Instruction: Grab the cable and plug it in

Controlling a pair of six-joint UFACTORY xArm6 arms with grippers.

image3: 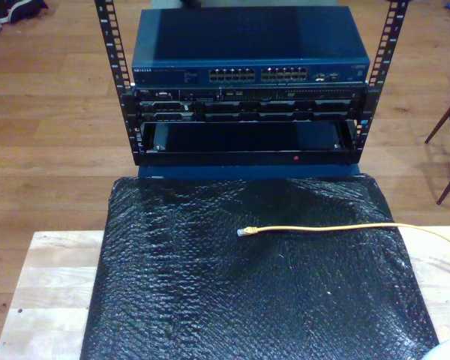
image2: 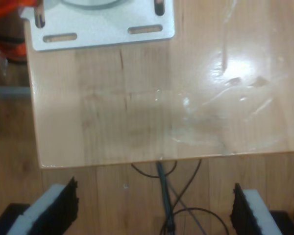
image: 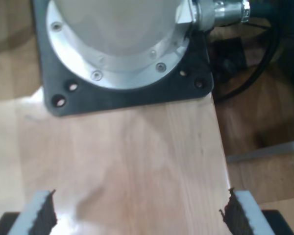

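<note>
My first pincer (image: 137, 215) is spread wide with nothing between its pads, hanging over bare wooden bench (image: 137, 156) near a black base plate (image: 132, 93). My second pincer (image2: 154, 208) is also spread and empty, at the bench's edge above the floor. The cable (image3: 322, 227) lies on the black mat (image3: 247, 300) before the rack (image3: 247, 90), its plug (image3: 244, 232) unconnected; how far from either pincer, I cannot tell.

In the exterior view you have the cable (image3: 337, 226) lying on the mat (image3: 210, 300), running from the view's right edge to its plug (image3: 244, 232) near the middle. The mat covers the table (image3: 49, 277), and behind it stands the rack (image3: 247, 112), with the switch (image3: 247, 52) on top.
</note>
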